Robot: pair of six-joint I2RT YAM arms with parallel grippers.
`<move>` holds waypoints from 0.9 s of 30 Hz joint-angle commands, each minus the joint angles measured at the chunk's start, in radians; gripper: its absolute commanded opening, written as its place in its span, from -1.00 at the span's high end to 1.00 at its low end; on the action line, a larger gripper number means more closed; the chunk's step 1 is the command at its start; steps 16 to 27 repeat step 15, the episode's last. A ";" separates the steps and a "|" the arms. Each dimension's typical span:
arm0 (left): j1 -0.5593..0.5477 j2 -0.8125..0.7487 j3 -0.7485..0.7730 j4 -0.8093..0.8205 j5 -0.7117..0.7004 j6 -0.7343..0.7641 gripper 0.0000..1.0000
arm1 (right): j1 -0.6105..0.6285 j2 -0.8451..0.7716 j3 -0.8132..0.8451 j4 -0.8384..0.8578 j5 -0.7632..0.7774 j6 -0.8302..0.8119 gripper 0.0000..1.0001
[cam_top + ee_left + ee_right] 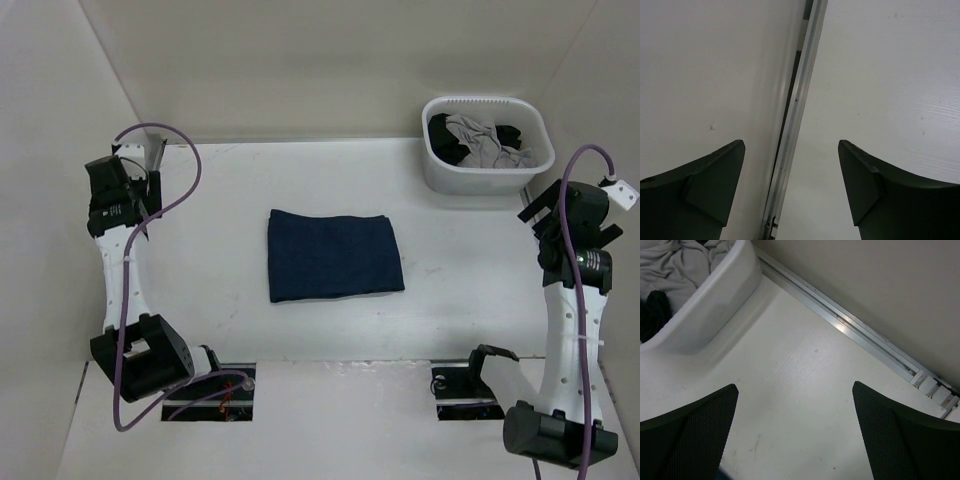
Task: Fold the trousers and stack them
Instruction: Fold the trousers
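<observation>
**Trousers folded, both arms standing off.**
I find the trousers (334, 255) lying as a neat dark-blue rectangle mid-table (200, 210), with neither arm touching them. The left gripper (791, 150) and right gripper (795, 390) both show jaws spread wide and empty, at opposite table edges. I judge folding complete; only stacking, if any is required, is left.

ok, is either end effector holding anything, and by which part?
Nothing held: left end effector and right end effector both open, empty; trousers lie untouched between them.
</observation>
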 commanded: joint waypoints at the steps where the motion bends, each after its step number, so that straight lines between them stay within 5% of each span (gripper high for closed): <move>1: -0.019 -0.045 0.037 0.035 0.002 -0.021 -0.51 | 0.030 -0.006 -0.012 0.063 0.027 -0.066 -1.00; 27: -0.031 -0.056 0.028 0.032 0.002 -0.001 -0.52 | 0.040 -0.030 -0.042 0.052 0.040 -0.075 -1.00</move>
